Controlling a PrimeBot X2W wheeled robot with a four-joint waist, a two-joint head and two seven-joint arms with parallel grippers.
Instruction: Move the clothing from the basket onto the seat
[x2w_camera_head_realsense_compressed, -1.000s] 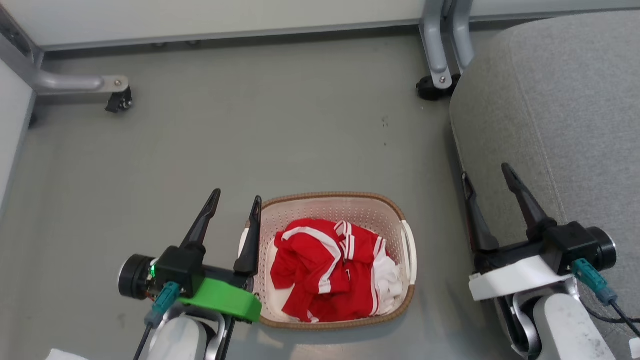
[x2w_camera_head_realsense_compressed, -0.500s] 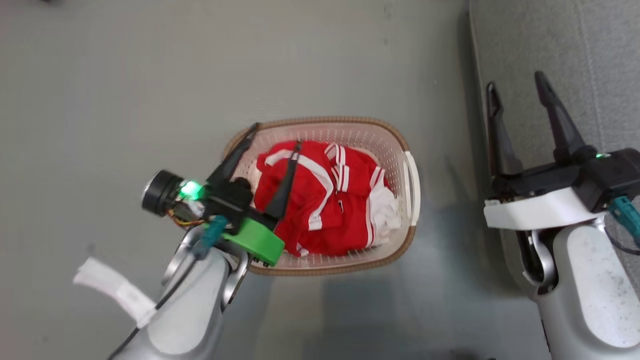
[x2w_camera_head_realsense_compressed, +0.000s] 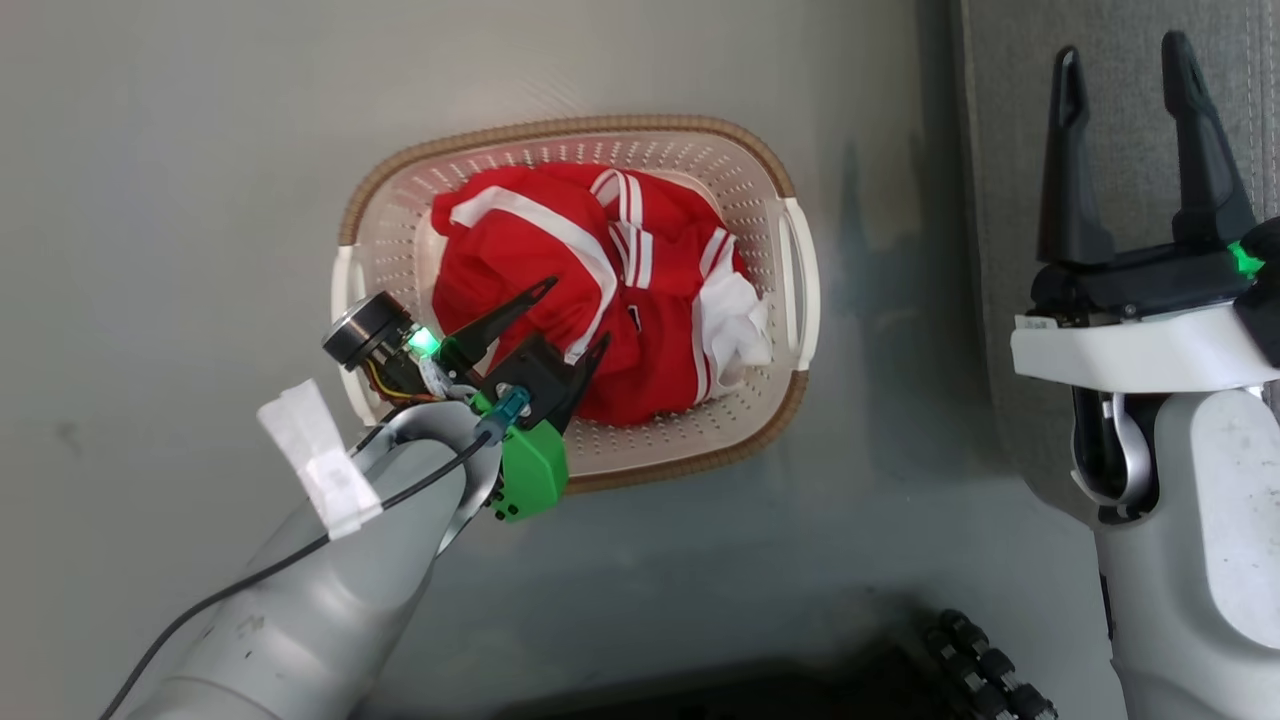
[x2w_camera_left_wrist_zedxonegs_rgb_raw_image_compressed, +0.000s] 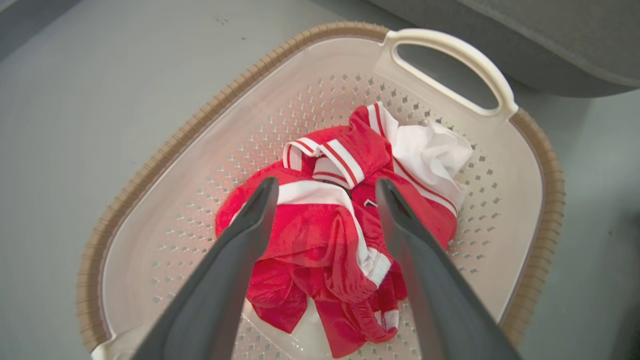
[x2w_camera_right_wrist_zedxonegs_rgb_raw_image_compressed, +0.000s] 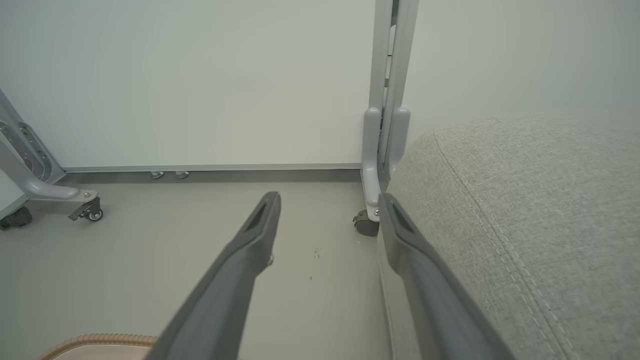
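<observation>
The red clothing (x2w_camera_head_realsense_compressed: 590, 290) with white stripes lies crumpled in the cream perforated basket (x2w_camera_head_realsense_compressed: 770, 165) on the floor; in the left wrist view the clothing (x2w_camera_left_wrist_zedxonegs_rgb_raw_image_compressed: 320, 235) fills the middle of the basket (x2w_camera_left_wrist_zedxonegs_rgb_raw_image_compressed: 210, 150). My left gripper (x2w_camera_head_realsense_compressed: 578, 315) hangs open over the near left part of the heap, its fingers astride the cloth (x2w_camera_left_wrist_zedxonegs_rgb_raw_image_compressed: 327, 187), holding nothing. My right gripper (x2w_camera_head_realsense_compressed: 1122, 45) stands open at the right, above the edge of the grey seat (x2w_camera_head_realsense_compressed: 1120, 130), empty. The seat (x2w_camera_right_wrist_zedxonegs_rgb_raw_image_compressed: 530, 210) fills the right of the right wrist view, behind the gripper (x2w_camera_right_wrist_zedxonegs_rgb_raw_image_compressed: 327, 200).
The basket stands on grey floor (x2w_camera_head_realsense_compressed: 180, 180), close to the seat's left side. A white wall (x2w_camera_right_wrist_zedxonegs_rgb_raw_image_compressed: 200, 80) and grey caster-footed frames (x2w_camera_right_wrist_zedxonegs_rgb_raw_image_compressed: 380, 165) lie ahead of the right gripper. Dark parts of my base (x2w_camera_head_realsense_compressed: 985, 665) show at the bottom.
The head camera has tilted down, shifting the whole picture. My left gripper swung from beside the basket's left rim to over the clothing, pointing down into it. Both grippers stayed open.
</observation>
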